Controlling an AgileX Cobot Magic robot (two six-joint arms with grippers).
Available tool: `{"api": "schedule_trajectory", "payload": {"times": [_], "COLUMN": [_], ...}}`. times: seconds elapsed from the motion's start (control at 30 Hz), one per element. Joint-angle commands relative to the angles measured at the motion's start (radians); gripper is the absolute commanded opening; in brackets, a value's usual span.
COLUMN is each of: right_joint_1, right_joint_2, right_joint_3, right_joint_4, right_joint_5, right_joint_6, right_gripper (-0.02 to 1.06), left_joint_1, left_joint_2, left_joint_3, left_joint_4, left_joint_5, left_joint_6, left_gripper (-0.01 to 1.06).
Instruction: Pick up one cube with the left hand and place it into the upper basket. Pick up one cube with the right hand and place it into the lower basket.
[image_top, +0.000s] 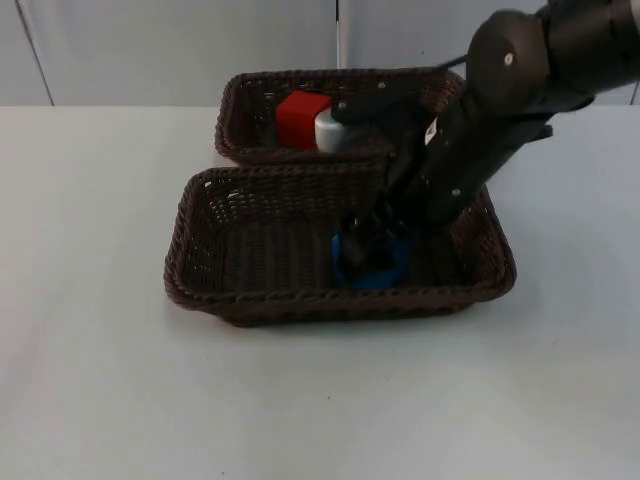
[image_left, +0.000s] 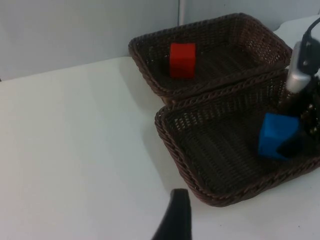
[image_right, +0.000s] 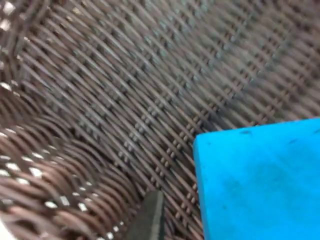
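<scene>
Hiding blue cube (image_top: 370, 268) partly, right tool (image_top: 368, 243) in lower basket (image_top: 200, 262)

You get even, soft light on the white surface (image_top: 100, 380); faint shadows hug the lower basket (image_top: 210, 300), and the right wrist weave looks blurred.

White table (image_top: 90, 380), grey partition wall (image_top: 150, 50)

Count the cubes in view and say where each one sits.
2. The red cube lies in the upper basket; the blue cube is in the lower basket, at the right claw. None seems hidden.
</scene>
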Motion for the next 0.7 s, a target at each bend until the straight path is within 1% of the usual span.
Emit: {"api": "schedule_trajectory", "payload": {"times": [0.0, 0.07, 0.1, 0.23, 0.27, 0.3, 0.37, 0.6, 0.67], "right_joint_1": [0.006, 0.006, 0.006, 0.006, 0.006, 0.006, 0.006, 0.006, 0.006], "right_joint_2": [-0.057, -0.115, -0.115, -0.248, -0.296, -0.296, -0.349, -0.454, -0.493], "right_joint_3": [-0.005, -0.005, -0.005, -0.005, -0.005, -0.005, -0.005, -0.005, -0.005], "right_joint_4": [0.004, 0.004, 0.004, 0.004, 0.004, 0.004, 0.015, 0.021, 0.021], "right_joint_5": [0.025, 0.056, 0.056, 0.140, 0.177, 0.177, 0.211, 0.238, 0.243], "right_joint_6": [0.009, 0.025, 0.025, 0.047, 0.047, 0.047, 0.047, 0.052, 0.070], "right_gripper": [0.85, 0.85, 0.85, 0.85, 0.85, 0.85, 0.85, 0.85, 0.85], "left_joint_1": [-0.003, -0.003, -0.003, -0.003, -0.003, -0.003, -0.003, -0.003, -0.003], "left_joint_2": [-0.004, -0.004, -0.004, -0.004, -0.004, -0.004, -0.004, -0.004, -0.004], "left_joint_3": [0.003, 0.003, 0.003, 0.003, 0.003, 0.003, 0.003, 0.003, 0.003], "left_joint_4": [-0.001, -0.001, -0.001, -0.003, -0.003, -0.003, -0.003, -0.003, -0.003], "left_joint_5": [-0.001, -0.001, -0.001, -0.001, -0.001, -0.001, -0.001, -0.001, -0.001], "left_joint_6": [-0.001, -0.001, -0.001, -0.001, -0.001, -0.001, -0.001, -0.001, -0.001], "left_gripper": [0.73, 0.73, 0.73, 0.73, 0.73, 0.73, 0.73, 0.73, 0.73]}}
